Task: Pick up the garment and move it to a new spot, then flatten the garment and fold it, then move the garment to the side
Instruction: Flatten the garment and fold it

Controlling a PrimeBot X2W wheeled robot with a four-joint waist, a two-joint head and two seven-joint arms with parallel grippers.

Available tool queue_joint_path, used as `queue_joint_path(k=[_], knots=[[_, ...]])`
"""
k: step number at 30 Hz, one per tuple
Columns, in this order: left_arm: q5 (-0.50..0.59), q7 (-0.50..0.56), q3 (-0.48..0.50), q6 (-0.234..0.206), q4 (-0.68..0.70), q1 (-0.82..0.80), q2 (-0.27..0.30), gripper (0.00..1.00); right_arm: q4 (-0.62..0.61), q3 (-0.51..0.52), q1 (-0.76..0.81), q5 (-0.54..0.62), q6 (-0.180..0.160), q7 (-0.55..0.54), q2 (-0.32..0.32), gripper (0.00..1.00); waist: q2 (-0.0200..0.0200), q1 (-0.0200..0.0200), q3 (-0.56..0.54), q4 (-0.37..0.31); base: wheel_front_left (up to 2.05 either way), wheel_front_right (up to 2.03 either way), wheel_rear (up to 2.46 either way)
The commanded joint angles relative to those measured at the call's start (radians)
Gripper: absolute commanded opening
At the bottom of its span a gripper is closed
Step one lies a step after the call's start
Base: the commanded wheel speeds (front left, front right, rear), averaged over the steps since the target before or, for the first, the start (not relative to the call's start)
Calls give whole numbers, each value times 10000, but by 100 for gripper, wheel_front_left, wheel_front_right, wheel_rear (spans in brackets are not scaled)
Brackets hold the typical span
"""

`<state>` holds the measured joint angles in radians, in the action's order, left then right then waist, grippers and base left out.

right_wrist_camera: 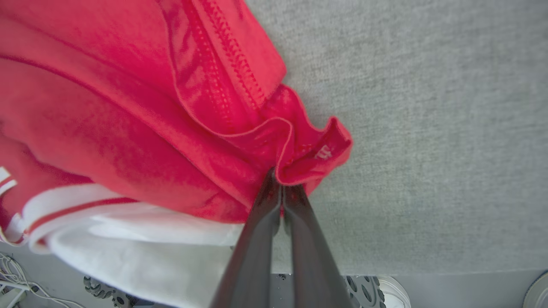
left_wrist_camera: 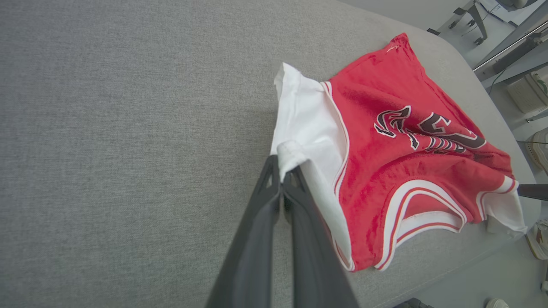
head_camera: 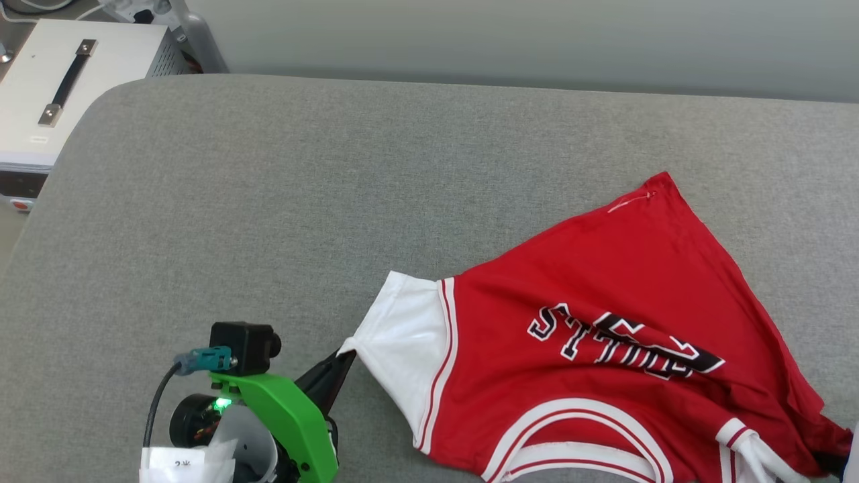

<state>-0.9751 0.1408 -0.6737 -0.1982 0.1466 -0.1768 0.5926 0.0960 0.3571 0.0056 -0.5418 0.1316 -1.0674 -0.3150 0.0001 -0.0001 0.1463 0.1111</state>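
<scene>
While tight on the garment (head_camera: 604,322), left hand (left_wrist_camera: 281,174), right hand (right_wrist_camera: 280,188) apart

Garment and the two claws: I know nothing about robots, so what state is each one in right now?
garment: rumpled, not yet flattened or folded, lettering facing up, lying on the grey cushion
left claw: shut, pinching the edge of a white sleeve
right claw: shut, pinching a bunched fold of the red hem
</scene>
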Motion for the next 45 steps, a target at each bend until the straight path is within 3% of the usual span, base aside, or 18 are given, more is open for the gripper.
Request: queue_joint_path(k=[1, 9, 10, 11, 19, 24, 29, 37, 45], knots=[[-19, -103, 35, -55, -8, 184, -64, 0, -54, 46, 281, -50, -9, 58, 99, 0, -1, 1, -94, -100, 0, 0, 0], [-10, -183, -63, -16, -88, 157, -234, 0, 87, -48, 617, 12, -9, 292, 284, 0, -1, 1, -98, -231, 0, 0, 0], [-3, -183, -69, -10, -88, 140, -239, 0, 114, -73, 592, 36, -9, 299, 263, 17, -1, 1, -98, -237, 0, 0, 0], [1, -180, -73, -7, -84, 128, -239, 0, 116, -98, 561, 54, -9, 317, 233, 100, -1, 1, -99, -240, 0, 0, 0], [118, -151, -79, -40, 163, 4, -145, 0, -719, -462, -150, -377, -9, -108, -245, 100, -1, 1, 76, -124, 0, 0, 0], [239, -160, -107, -63, 416, -116, -140, 0, -1759, -824, -1067, -521, -9, -864, -718, 100, -1, 1, 389, 146, 0, 0, 0], [406, -145, -158, -41, 702, -369, -173, 0, -2216, -1155, -2534, -304, -9, -1752, -721, 100, -1, 1, 967, 583, 0, 0, 0], [655, -194, -313, 118, 863, -898, -460, 0, -1045, -1770, -5010, 644, -9, -2652, -709, 100, -1, 1, 1991, 1501, 0, 0, 0], [788, -318, -482, 326, 712, -1284, -823, 0, 616, -2251, -6447, 1586, -9, -2352, -1002, 100, -1, 1, 2671, 2126, 0, 0, 0]])
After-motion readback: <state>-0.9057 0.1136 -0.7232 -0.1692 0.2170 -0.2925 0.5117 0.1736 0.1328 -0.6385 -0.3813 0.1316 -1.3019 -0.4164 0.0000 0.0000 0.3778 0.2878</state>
